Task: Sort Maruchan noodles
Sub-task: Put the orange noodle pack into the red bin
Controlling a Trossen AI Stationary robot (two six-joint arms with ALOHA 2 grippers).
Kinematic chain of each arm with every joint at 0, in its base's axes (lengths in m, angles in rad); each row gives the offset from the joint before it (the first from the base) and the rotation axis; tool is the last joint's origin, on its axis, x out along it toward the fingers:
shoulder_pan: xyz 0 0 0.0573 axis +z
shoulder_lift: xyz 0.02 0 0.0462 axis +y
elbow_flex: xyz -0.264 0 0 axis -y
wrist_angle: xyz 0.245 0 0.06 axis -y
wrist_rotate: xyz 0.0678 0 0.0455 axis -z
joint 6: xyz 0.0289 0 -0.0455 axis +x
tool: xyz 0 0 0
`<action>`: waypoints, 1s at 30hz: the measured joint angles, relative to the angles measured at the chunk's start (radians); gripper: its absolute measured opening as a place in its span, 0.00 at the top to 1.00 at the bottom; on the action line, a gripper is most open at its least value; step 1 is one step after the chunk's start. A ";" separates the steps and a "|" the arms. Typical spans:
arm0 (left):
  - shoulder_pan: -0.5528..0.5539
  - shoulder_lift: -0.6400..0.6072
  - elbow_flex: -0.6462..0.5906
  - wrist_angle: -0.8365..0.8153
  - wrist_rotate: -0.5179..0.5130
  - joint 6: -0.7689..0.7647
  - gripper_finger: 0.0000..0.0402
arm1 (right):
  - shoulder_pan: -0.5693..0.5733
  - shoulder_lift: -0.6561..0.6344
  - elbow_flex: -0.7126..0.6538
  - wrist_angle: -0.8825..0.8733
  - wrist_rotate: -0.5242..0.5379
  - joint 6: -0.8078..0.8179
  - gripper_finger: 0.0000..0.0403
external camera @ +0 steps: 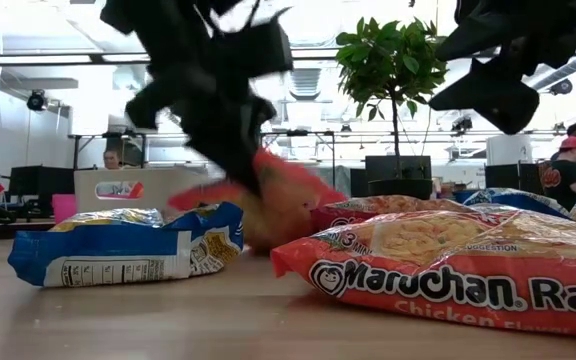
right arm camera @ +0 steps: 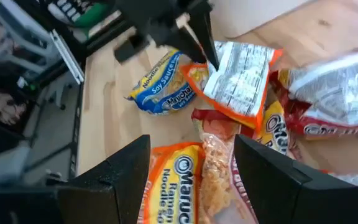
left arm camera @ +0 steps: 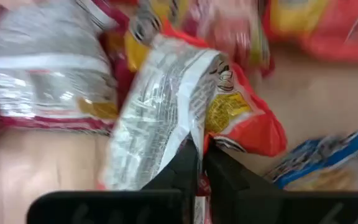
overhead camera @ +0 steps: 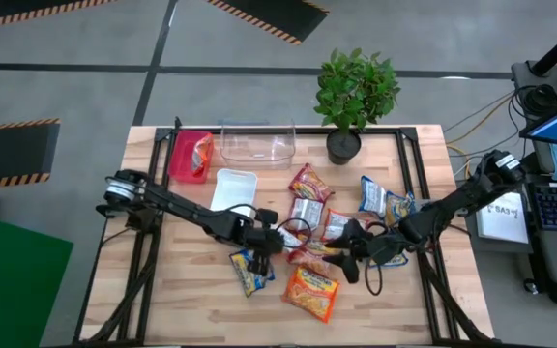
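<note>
**A:** What can you read on the packets?

**B:** In the low view the nearest orange packet reads "Maruchan" in white outlined letters, then "Ra…", with "Chicken Flavor" blurred beneath. The right wrist view shows "Soy Sauce" and "Maruchan" on the blue-and-yellow packet, and "Ramen Noodle So…" on the orange one between that arm's fingers.

**A:** What are they made of?

**B:** Crinkly, glossy plastic, flat and rectangular. The backs are silvery white with fine black print too small to read. Several have red-brown borders.

**A:** Where do they lie?

**B:** Scattered over the middle of the pale wooden slat desk. A blue-and-yellow one sits toward the front left, an orange one at the front centre, and three blue ones lie toward the right.

**A:** And the left gripper?

**B:** Its fingers are clenched on the edge of an orange packet, which is turned silvery printed back toward the wrist camera and lifted off the desk in the low view.

**A:** The right gripper?

**B:** It hangs over the centre pile, fingers half open, grasping nothing.

**A:** Anything else?

**B:** A red tray, a clear tray and a white tray stand at the back left, and a potted plant in a dark pot at the back centre.
</note>
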 joint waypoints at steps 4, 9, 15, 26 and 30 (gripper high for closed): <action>0.010 -0.122 0.004 0.003 -0.001 -0.114 1.00 | 0.000 -0.014 0.000 -0.001 -0.002 -0.093 0.45; 0.011 -0.334 0.005 0.009 -0.155 -0.238 1.00 | 0.004 -0.048 0.000 0.001 -0.015 -0.157 0.45; 0.008 -0.548 0.006 -0.063 -0.484 -0.321 1.00 | 0.004 -0.060 0.000 0.002 -0.020 -0.246 0.47; 0.328 -0.734 0.006 -0.726 -0.693 -0.788 1.00 | -0.057 -0.093 0.000 -0.014 0.008 -0.378 0.60; 0.552 -0.709 0.004 -0.809 -0.605 -0.813 1.00 | -0.102 -0.120 0.001 -0.012 -0.057 -0.390 0.65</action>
